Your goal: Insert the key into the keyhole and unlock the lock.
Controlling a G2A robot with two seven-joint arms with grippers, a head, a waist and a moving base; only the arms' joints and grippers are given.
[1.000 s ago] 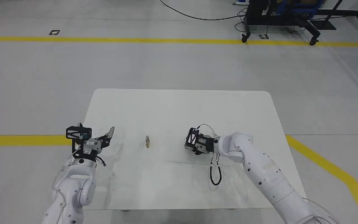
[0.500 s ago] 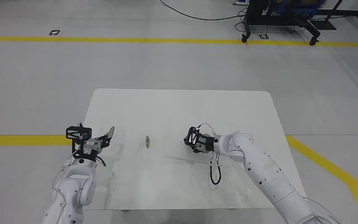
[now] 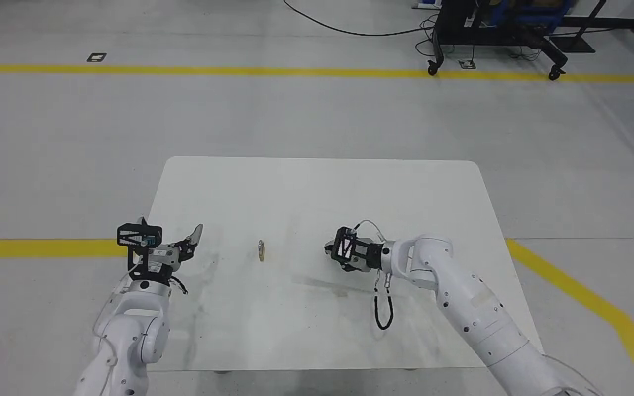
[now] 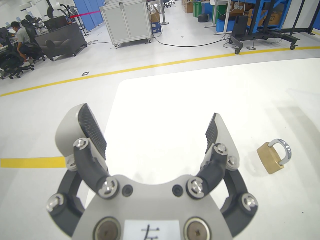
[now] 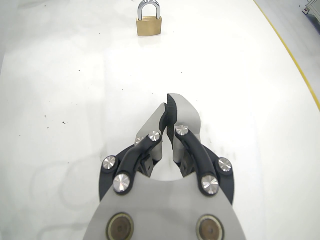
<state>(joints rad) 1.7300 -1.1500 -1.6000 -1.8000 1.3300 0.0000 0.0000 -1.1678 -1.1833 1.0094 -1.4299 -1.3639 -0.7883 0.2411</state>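
A brass padlock [image 3: 260, 250] with a silver shackle lies on the white table [image 3: 327, 193] between the two arms, its shackle closed. It appears again as the padlock [image 4: 271, 157] beside my left gripper and the padlock [image 5: 149, 24] well ahead of my right gripper. My left gripper [image 3: 168, 238] [image 4: 150, 123] hovers near the table's left edge, open and empty. My right gripper [image 3: 330, 247] [image 5: 170, 102] is low over the table right of the padlock, pointing at it. Its pads are pressed shut, and I cannot make out a key between them.
A black cable [image 3: 381, 307] loops down from the right arm onto the table. The table's left edge [image 4: 112, 106] runs close under my left gripper. Small dark specks [image 5: 62, 121] mark the surface. Bare table lies between the right gripper and the padlock.
The right gripper has crept a little to the left, toward the padlock. The left arm and the padlock have not moved.
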